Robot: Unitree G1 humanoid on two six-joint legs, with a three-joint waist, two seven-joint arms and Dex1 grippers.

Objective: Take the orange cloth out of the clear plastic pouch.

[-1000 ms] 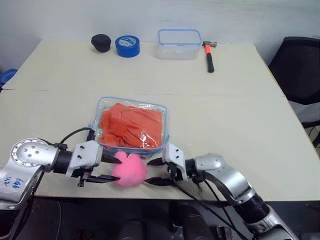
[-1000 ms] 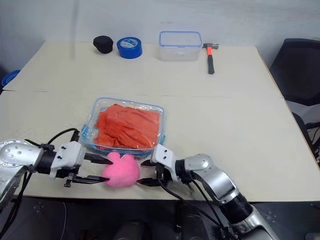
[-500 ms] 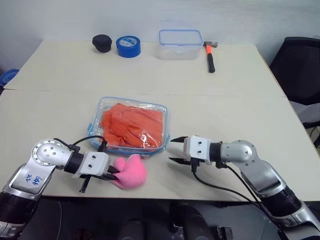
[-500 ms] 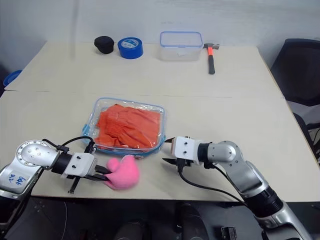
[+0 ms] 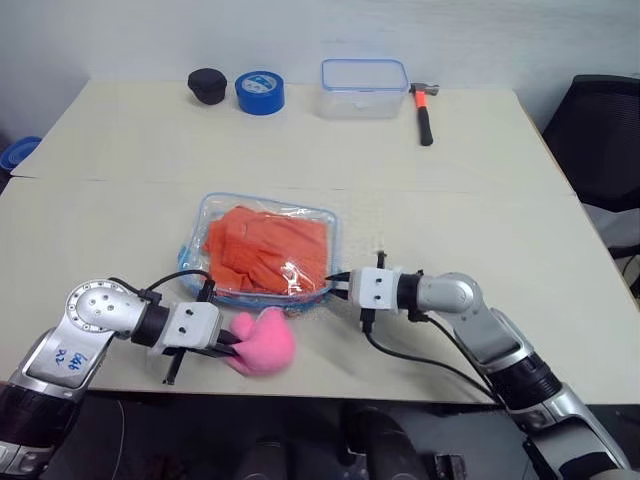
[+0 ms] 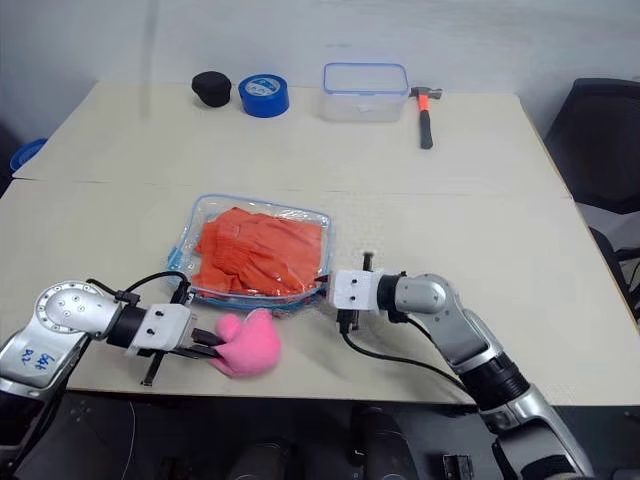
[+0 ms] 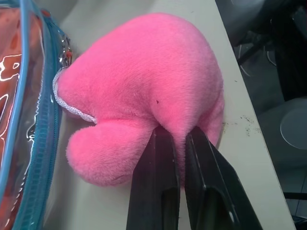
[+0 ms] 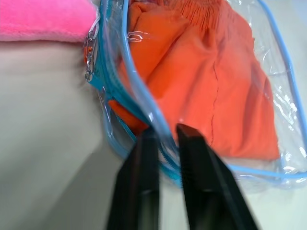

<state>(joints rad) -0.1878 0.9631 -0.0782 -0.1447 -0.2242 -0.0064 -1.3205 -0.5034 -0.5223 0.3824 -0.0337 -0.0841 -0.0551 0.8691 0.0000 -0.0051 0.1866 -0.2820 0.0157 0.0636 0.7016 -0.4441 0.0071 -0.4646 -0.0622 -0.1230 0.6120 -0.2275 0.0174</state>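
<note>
Near the table's (image 5: 480, 210) front edge, the left gripper (image 7: 173, 136) pinches the pink plush (image 5: 262, 341) while the right gripper (image 8: 165, 134) is closing on the clear plastic pouch's (image 5: 335, 232) blue zipper edge. Spread that corner with steady opposing tension, anchoring the plush so the orange cloth (image 5: 265, 250) gets exposed.

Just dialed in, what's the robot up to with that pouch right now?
The left gripper is shut on the pink plush chained to the clear plastic pouch, near the table's front edge. The right gripper is still closing on the pouch's blue zipper edging at its near right corner. The orange cloth lies folded inside the pouch, so nothing has come out yet. It looks set up to hold both ends and work the pouch open.
</note>
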